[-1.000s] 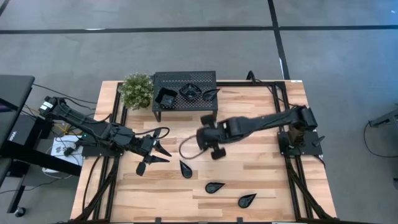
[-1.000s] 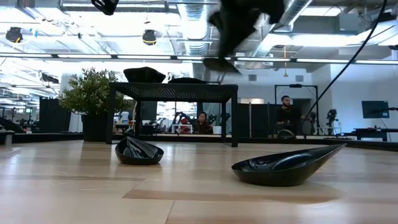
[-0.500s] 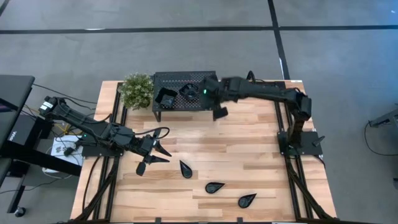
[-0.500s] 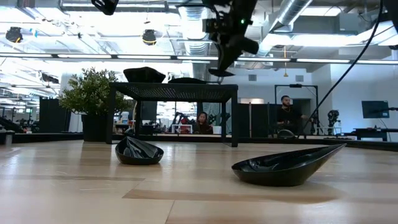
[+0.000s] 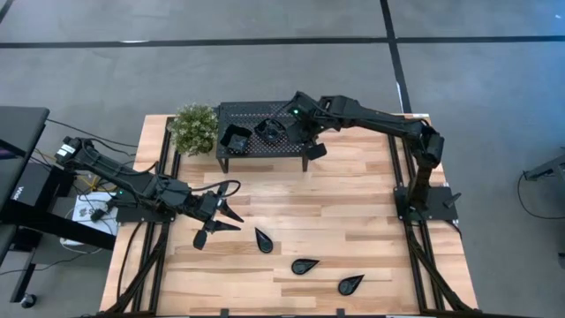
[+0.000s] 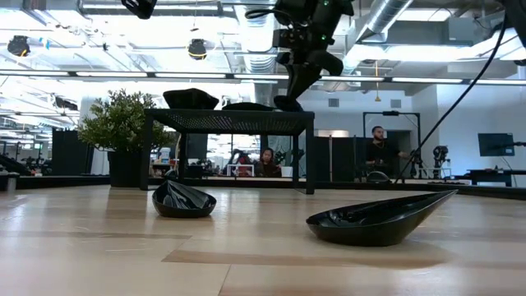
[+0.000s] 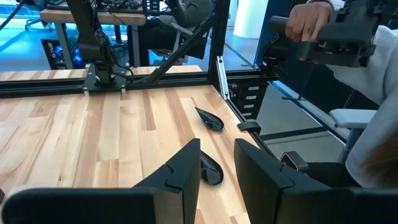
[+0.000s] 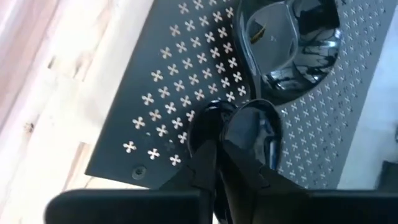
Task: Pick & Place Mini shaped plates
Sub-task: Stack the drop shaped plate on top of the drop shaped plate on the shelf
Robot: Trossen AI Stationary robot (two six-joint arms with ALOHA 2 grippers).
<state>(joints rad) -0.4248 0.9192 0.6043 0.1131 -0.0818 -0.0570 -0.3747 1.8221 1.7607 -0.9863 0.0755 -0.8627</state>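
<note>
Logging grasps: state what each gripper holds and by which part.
Right gripper pinches a glossy black mini plate by its rim over the perforated stand. Left gripper holds nothing.

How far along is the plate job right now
Done: three plates, a square plate, a scalloped plate and a teardrop plate, sit on the perforated stand. In hand: the right gripper holds a plate over the stand. Left: three teardrop plates on the table; the left gripper waits nearby.

Right gripper [image 5: 298, 129], clamped on leaf-shaped plate [image 8: 252, 134]: travels from mid-table to perforated stand [image 5: 238, 113], lowers plate near its top.
</note>
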